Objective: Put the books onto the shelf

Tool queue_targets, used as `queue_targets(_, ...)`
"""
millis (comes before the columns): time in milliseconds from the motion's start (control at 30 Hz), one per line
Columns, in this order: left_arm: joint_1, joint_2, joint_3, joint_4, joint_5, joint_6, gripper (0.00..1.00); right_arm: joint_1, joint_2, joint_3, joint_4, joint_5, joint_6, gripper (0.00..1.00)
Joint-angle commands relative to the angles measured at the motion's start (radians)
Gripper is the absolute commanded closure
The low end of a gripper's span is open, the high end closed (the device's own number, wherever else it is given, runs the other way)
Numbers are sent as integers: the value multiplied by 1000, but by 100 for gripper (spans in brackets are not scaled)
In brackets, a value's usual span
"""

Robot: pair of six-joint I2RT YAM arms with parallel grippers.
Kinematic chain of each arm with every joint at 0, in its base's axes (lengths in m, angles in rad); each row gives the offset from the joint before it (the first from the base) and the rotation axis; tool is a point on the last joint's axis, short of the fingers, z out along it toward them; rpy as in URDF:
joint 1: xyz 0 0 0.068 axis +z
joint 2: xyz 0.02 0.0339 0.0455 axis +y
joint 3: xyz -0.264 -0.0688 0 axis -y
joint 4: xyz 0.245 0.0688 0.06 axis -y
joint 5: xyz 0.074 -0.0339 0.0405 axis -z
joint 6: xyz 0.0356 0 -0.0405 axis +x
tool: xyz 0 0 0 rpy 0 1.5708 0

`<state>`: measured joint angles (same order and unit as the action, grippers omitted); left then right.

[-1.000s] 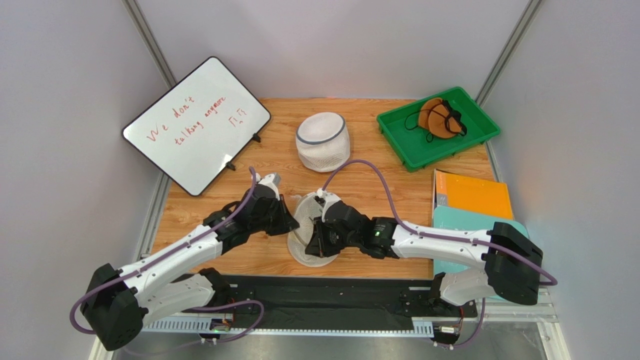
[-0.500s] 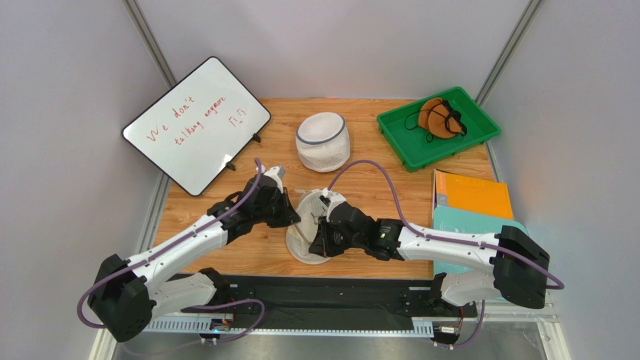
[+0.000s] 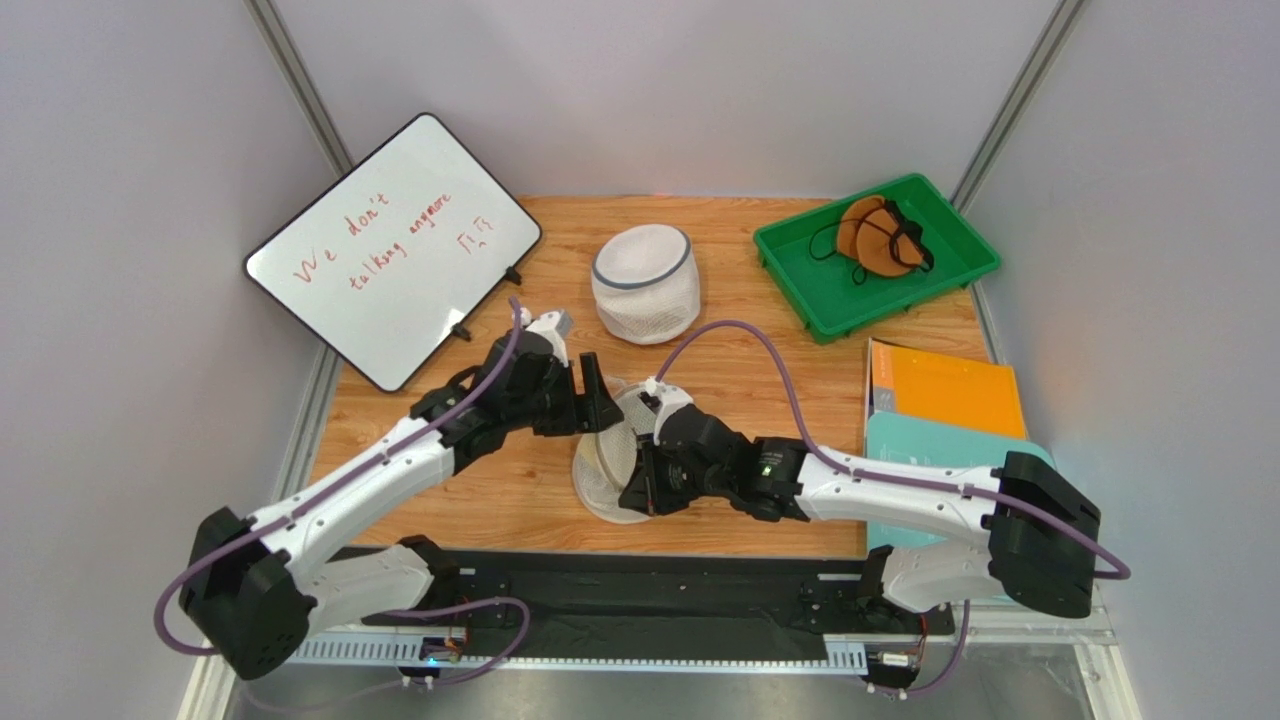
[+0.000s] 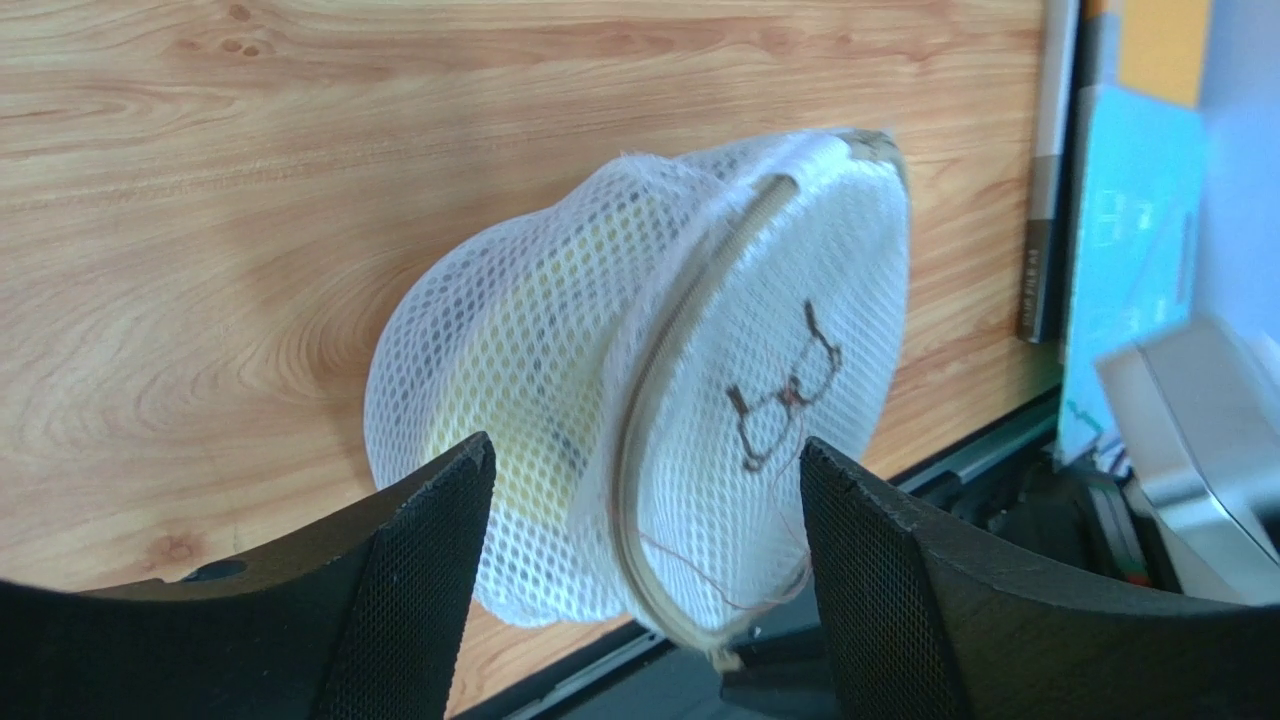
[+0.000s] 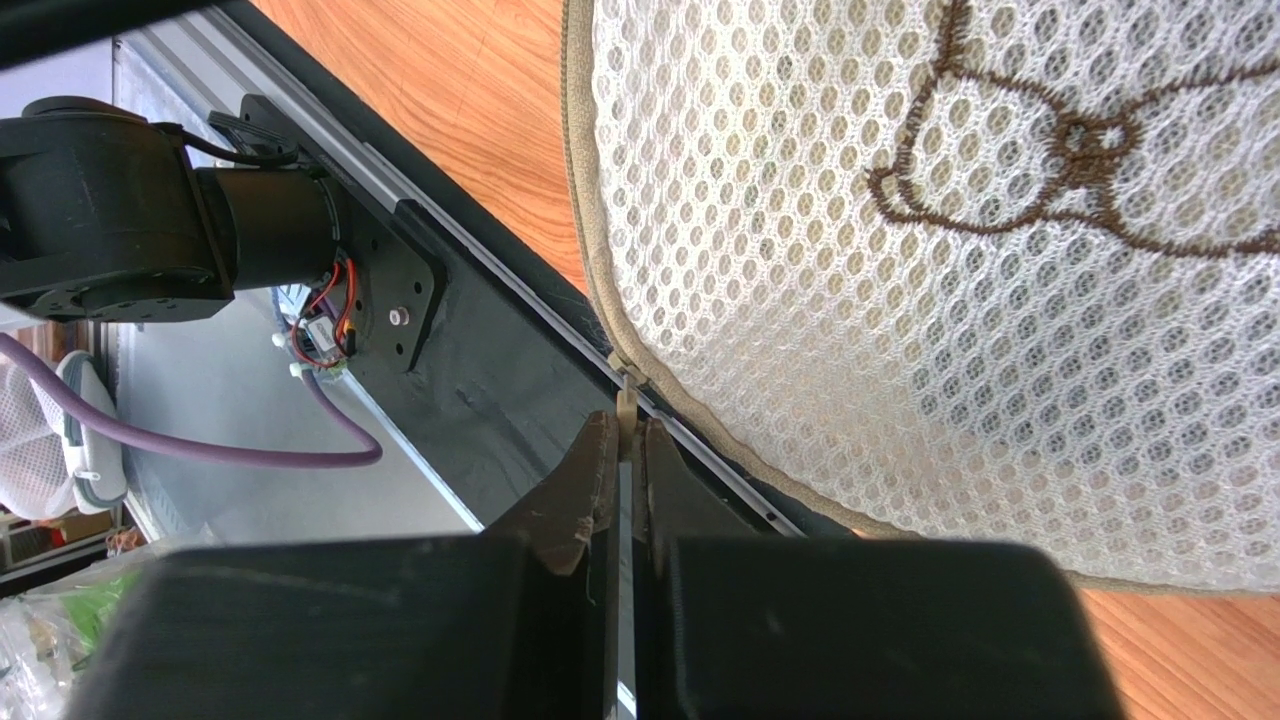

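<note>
Left gripper (image 4: 639, 495): jaws spread wide, holding nothing, the mesh bag (image 4: 646, 375) showing between them but apart from both. Right gripper (image 5: 624, 450): jaws pinched closed on the thin zip tab (image 5: 624, 402) at the bag's rim, keeping the bag tilted up on edge near the middle of the table (image 3: 751, 360). Through the mesh a pale yellow thing (image 4: 526, 398) shows inside; can't tell what it is. The task's things lie untouched at the right edge: orange book (image 3: 947, 390) flat, teal book (image 3: 924, 443) just near of it, partly under the right arm. No shelf in any view. Judgement: the book step is not begun, since both arms are occupied with the bag. The next move calls for the right jaws to keep hold of the tab while the left jaws close again at the bag. Other containers: second mesh bag (image 3: 646, 282) upright at the far middle, contents hidden; green tray (image 3: 784, 245) far right, holding a brown item (image 3: 879, 236) with black cords.
</note>
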<state>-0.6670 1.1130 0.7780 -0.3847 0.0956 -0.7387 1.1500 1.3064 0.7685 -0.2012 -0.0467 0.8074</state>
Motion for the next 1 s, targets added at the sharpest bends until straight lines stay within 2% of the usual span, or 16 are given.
queue_targets(0, -2, -148, -57, -20, -19, -47, 20, 5, 20, 48, 17, -18, -1, 100)
queue_targets(267, -83, -245, -209, -20, -71, -171, 25, 5, 65, 87, 34, -38, -5, 100)
queue_targets(367, -123, -249, -232, 12, -88, -206, 25, 7, 74, 97, 37, -44, -5, 100)
queue_targets(600, -131, -228, -240, 64, -76, -218, 30, 19, 90, 112, 32, -51, -8, 100)
queue_targets(667, -131, -226, -241, 70, -73, -223, 37, 20, 93, 114, 31, -51, -10, 100)
queue_targets(700, -132, -225, -241, 75, -71, -226, 45, 20, 94, 114, 32, -50, -10, 100)
queue_targets(767, -132, -222, -241, 79, -68, -229, 55, 20, 96, 115, 32, -50, -10, 100)
queue_targets(800, -131, -222, -241, 81, -68, -231, 65, 20, 97, 115, 31, -48, -8, 100)
queue_targets(867, -132, -220, -240, 81, -71, -232, 76, 19, 99, 115, 32, -50, -11, 100)
queue_targets(900, -132, -220, -240, 81, -74, -234, 85, 20, 99, 115, 31, -50, -11, 100)
queue_targets(967, -132, -219, -240, 81, -79, -234, 93, 20, 102, 114, 28, -50, -13, 100)
